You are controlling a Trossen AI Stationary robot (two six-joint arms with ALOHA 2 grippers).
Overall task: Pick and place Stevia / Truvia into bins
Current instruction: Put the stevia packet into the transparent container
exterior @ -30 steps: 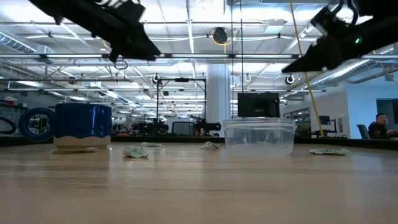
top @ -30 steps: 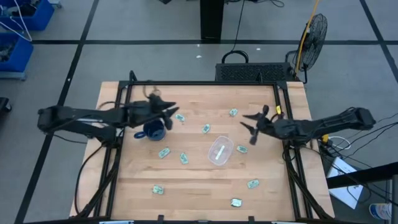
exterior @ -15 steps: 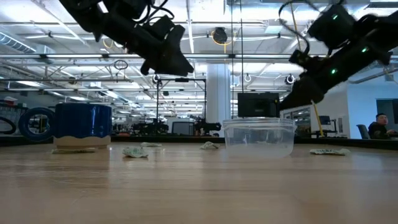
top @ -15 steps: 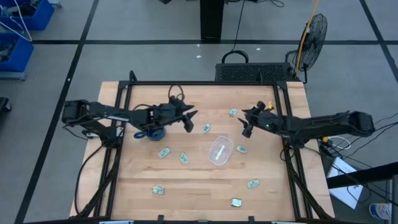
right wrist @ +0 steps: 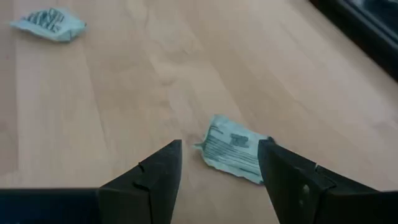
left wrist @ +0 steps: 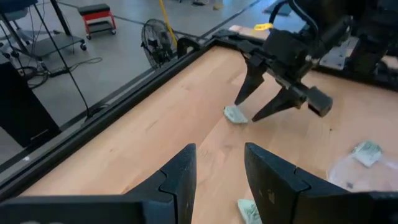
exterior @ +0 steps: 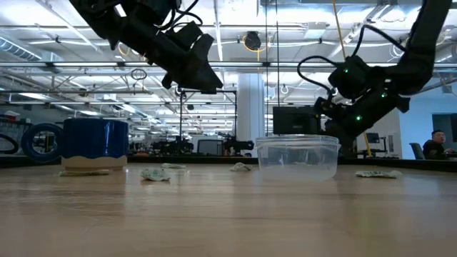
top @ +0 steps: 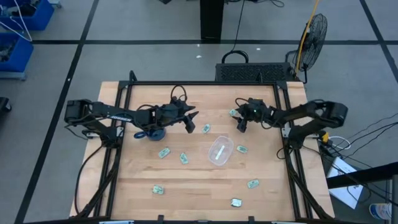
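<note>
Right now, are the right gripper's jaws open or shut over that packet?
Open. The right gripper has its jaws spread, the packet lying on the table between them, not yet pinched.

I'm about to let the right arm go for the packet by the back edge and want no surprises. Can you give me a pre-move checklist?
1. Right tool open: ok, jaws spread.
2. Packet lined up: ok, it lies between the tool's tips, skewed toward one finger.
3. Packet flat on the table: ok, though slightly crumpled.
4. Tool low enough to grip: cannot tell; it may still be above the wood.
5. Tub free to receive: ok, upright, nothing over it.
6. Left tool clear: ok, open, up by the mug.
</note>
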